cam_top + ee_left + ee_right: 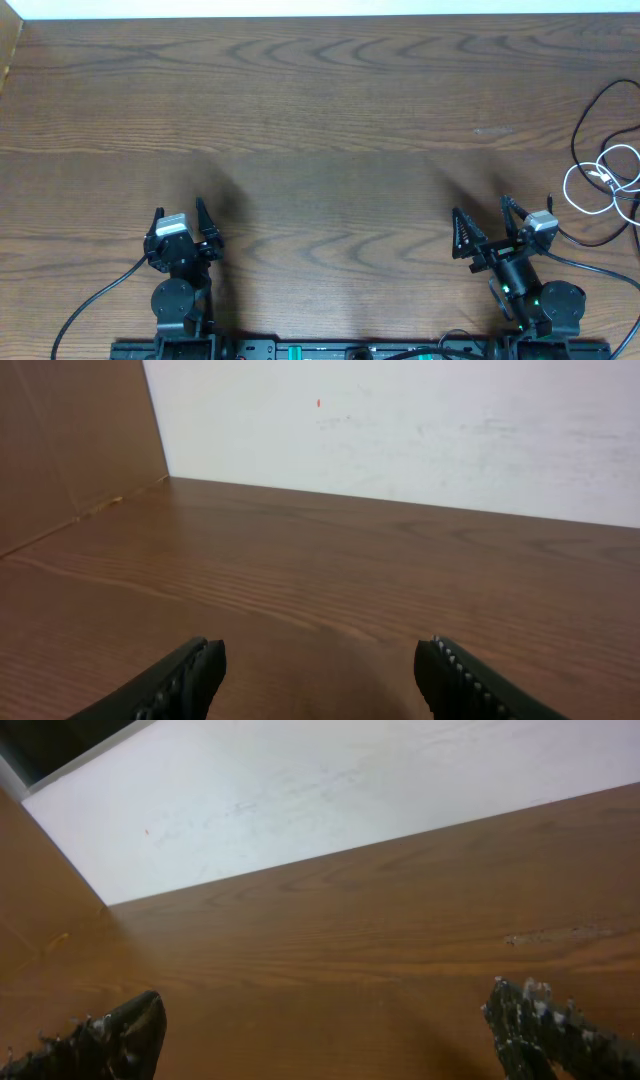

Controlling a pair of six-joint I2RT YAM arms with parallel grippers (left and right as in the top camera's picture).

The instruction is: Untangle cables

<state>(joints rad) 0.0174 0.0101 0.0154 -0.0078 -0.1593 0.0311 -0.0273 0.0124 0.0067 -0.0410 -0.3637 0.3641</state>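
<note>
The cables lie in a loose tangle at the table's far right edge, partly cut off by the frame. A white cable (pixel 603 183) coils in loops, and thin black cables (pixel 588 112) curve around and above it. My right gripper (pixel 482 207) stands open near the front edge, well left of the tangle, with nothing between its fingers. My left gripper (pixel 180 210) is open and empty at the front left, far from the cables. In the wrist views, the left gripper (pixel 318 660) and the right gripper (pixel 325 1005) frame bare wood, with no cable in sight.
The wooden table (pixel 320 130) stretches from the arms to a white wall (pixel 420 420) at the back. A brown side panel (pixel 70 440) stands at the far left. Thicker black arm wires (pixel 100 298) trail from the arm bases at the front.
</note>
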